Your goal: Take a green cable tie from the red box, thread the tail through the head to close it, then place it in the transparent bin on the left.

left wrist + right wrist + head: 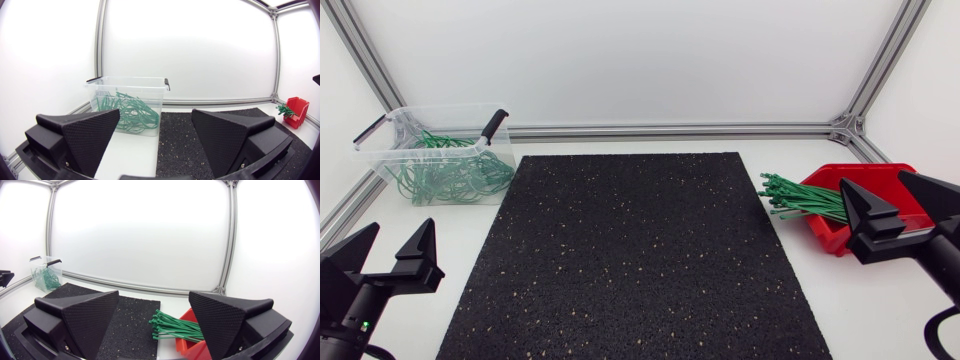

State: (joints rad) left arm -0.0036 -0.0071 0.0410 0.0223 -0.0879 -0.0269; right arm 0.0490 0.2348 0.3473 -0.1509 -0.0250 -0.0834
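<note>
Straight green cable ties (pixel 802 198) stick out of the red box (pixel 876 183) at the right, their tips over the mat's edge. My right gripper (pixel 893 194) hangs open over that box with nothing between its fingers; its wrist view shows the cable ties (pixel 172 327) and red box (pixel 186 341) just ahead of it. At the back left stands the transparent bin (pixel 438 156), holding several closed green ties (pixel 445 176). My left gripper (pixel 386 245) is open and empty at the front left, with the bin (pixel 129 105) ahead of it.
A black speckled mat (pixel 635 255) covers the middle of the white table. Aluminium frame rails (pixel 670 131) run along the back and sides. The bin has black handle clips (pixel 494 124).
</note>
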